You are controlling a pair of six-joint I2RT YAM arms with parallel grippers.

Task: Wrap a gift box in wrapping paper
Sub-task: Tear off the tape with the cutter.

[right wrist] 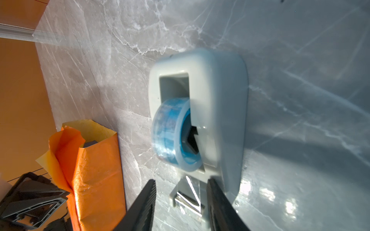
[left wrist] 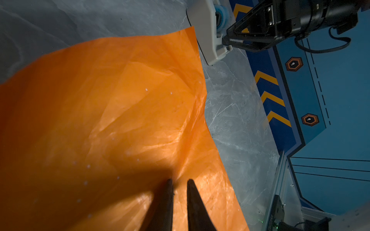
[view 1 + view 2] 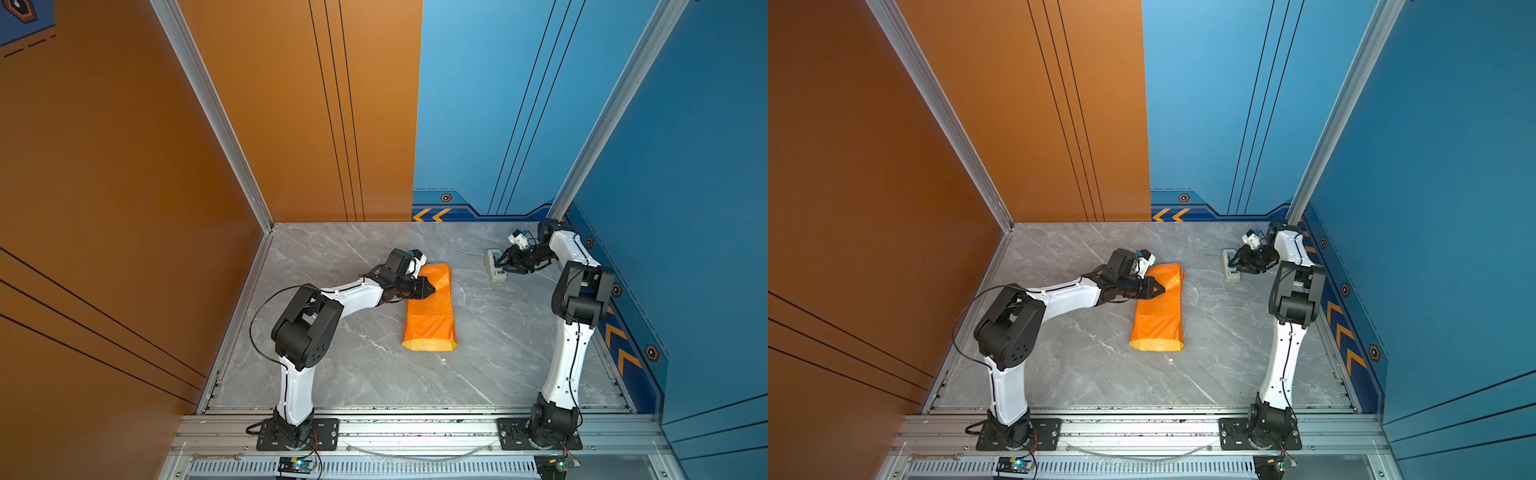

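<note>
The wrapping paper (image 3: 428,316) (image 3: 1158,316) lies mid-table as a long orange tube, pale yellow at its open ends. Inside the far open end, a dark corner of the gift box (image 1: 91,143) shows; the rest is hidden. My left gripper (image 3: 433,289) (image 2: 180,180) rests its tips on top of the paper (image 2: 120,120), jaws nearly together with only a narrow slit and nothing seen between them. My right gripper (image 3: 502,266) (image 1: 181,181) is open at the white tape dispenser (image 1: 220,100), its fingers straddling the clear tape end at the cutter.
The dispenser (image 3: 490,255) with its blue roll (image 1: 170,130) stands at the back right near the blue wall. An orange wall bounds the left side. An aluminium rail with both arm bases runs along the front, with a wrench (image 3: 216,457) below it.
</note>
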